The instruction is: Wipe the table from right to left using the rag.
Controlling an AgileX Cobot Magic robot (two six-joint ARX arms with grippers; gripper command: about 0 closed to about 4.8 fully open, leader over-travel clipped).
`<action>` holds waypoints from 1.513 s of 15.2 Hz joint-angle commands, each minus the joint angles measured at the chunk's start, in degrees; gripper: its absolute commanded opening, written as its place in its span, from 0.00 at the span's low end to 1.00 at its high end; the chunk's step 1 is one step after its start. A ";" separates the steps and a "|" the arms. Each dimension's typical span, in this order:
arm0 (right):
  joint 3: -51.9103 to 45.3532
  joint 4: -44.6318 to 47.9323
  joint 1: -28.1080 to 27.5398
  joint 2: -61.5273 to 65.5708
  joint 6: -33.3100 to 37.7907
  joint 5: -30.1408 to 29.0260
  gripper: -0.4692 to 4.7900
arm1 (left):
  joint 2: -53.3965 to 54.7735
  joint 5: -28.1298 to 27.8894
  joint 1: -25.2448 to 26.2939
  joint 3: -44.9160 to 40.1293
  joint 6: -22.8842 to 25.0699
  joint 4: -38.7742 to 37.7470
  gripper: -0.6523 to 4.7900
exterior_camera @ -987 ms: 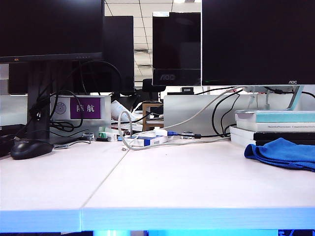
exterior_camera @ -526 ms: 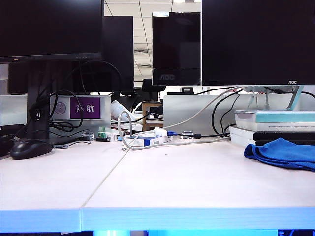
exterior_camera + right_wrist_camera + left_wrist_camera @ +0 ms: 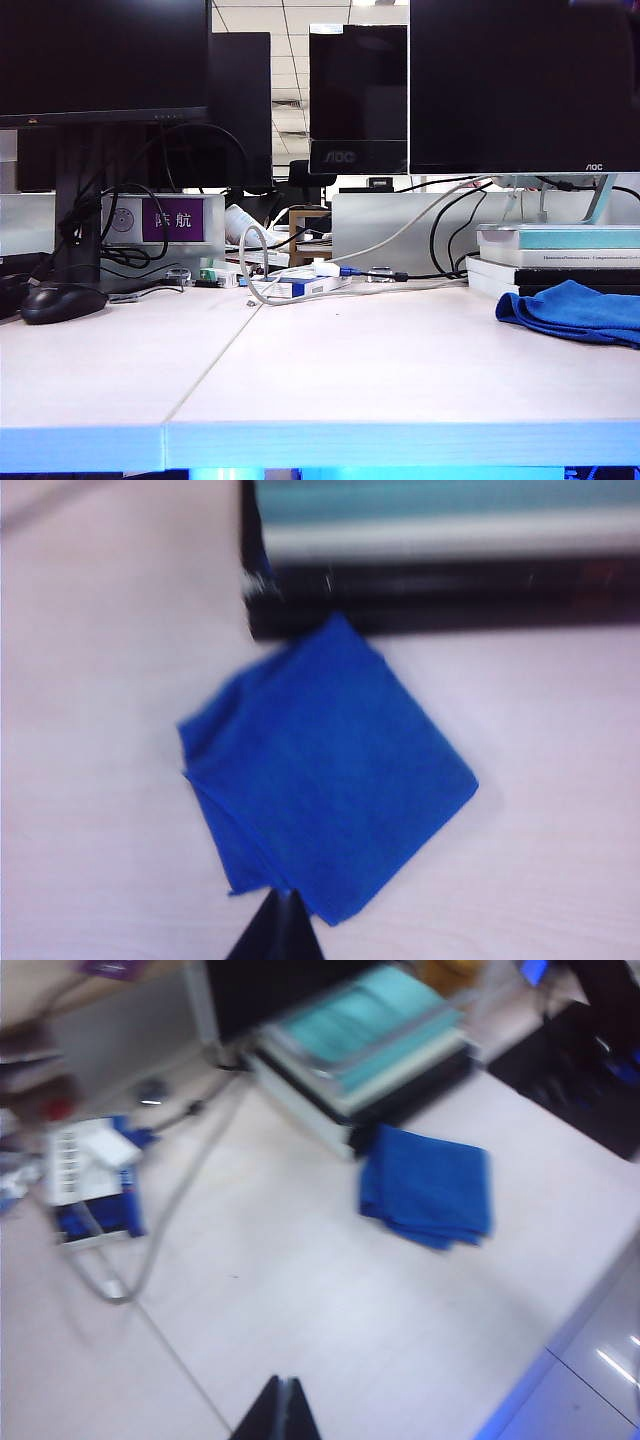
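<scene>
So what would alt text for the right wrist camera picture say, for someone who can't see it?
A folded bright-blue rag lies flat on the white table, one corner touching a stack of books. The right hand, shut to a dark point, hangs above the rag's near edge. The picture is slightly blurred.

Rag [image 3: 578,310] soft blue cloth; table [image 3: 380,360] smooth matt white.

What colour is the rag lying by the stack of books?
Bright blue, plain, no pattern. The rag shows best in the right wrist view.
</scene>
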 commanded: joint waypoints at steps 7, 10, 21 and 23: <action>0.28 0.11 1.55 14.05 -8.02 1.44 0.43 | -0.15 0.24 -0.20 0.20 0.04 2.12 0.11; 0.26 0.57 1.53 18.84 -9.03 2.10 0.43 | -0.15 0.24 -0.20 0.20 0.04 2.12 0.11; 0.24 9.81 1.40 31.08 -10.40 6.19 0.43 | -0.15 0.24 -0.17 0.20 0.07 2.10 0.11; 0.24 9.33 1.38 32.79 -10.56 7.50 0.43 | -0.15 0.22 -0.17 0.20 0.07 2.10 0.11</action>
